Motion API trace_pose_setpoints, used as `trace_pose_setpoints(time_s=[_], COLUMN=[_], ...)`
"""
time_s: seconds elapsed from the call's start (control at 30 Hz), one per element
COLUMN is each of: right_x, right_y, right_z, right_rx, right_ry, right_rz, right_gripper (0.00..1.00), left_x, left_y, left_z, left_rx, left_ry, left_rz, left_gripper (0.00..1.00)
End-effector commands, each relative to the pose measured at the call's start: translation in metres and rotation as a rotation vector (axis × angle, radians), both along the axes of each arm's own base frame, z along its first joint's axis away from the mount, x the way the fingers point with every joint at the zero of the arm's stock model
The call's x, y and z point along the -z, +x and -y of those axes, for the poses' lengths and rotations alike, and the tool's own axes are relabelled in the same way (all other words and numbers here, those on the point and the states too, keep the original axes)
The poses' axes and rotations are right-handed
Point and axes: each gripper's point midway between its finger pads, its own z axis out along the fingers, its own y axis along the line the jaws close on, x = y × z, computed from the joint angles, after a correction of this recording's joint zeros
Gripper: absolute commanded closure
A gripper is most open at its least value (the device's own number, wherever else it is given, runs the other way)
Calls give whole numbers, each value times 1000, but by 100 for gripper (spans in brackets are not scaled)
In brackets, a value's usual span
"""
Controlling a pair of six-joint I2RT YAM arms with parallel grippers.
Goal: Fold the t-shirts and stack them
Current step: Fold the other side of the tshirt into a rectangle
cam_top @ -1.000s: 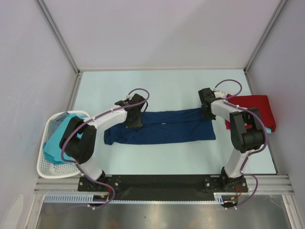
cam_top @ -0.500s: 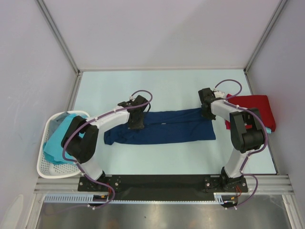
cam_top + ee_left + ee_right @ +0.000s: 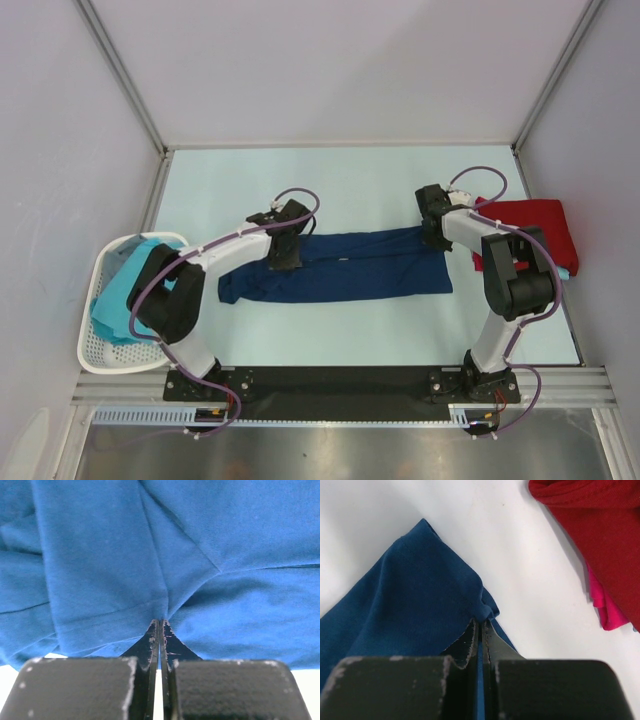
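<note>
navy t-shirt (image 3: 340, 268) lay stretched long across the middle of the frame | left claw (image 3: 282, 260) pinched a fold in its left part, right claw (image 3: 437, 242) pinched its right corner | soft, light, floppy; best held by edges

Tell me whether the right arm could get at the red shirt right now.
Probably yes: the red shirt lies close beside the right gripper, nothing between, but it is shut on the navy shirt.

Lighting: bright, even, from overhead; faint soft shadows on the table (image 3: 350, 180). Glare: dull sheen on the metal sill (image 3: 350, 450). My wrist views: navy t-shirt (image 3: 150, 555) sharp, bottom edge slightly soft.
</note>
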Motion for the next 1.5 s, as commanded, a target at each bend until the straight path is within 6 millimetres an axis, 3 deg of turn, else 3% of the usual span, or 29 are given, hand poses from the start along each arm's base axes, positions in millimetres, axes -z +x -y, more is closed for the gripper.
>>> trace_pose_setpoints(time_s=[0.0,0.13,0.4,0.93,1.0,1.13,1.47], right_x=[-14,-28,-61,-144,-146,-157,-149], right_y=[2,7,19,64,68,76,85], right_z=[-3,-7,-17,-18,-17,-15,-2], right_rx=[-6,-9,-11,-6,-7,-7,0], right_ry=[2,10,33,32,25,27,14], right_rz=[41,68,135,279,278,300,277], right_gripper=[100,100,100,100,100,100,100], left_x=[-38,-66,-96,-138,-139,-159,-172], left_y=[15,31,55,121,128,146,176], left_z=[1,-1,-8,-74,-78,-82,-97], left_rx=[-19,-13,-47,-235,-246,-259,-296], left_ry=[-14,11,-5,-56,-60,-77,-70], left_rz=[114,185,243,337,334,379,403], left_gripper=[100,100,100,100,100,100,100])
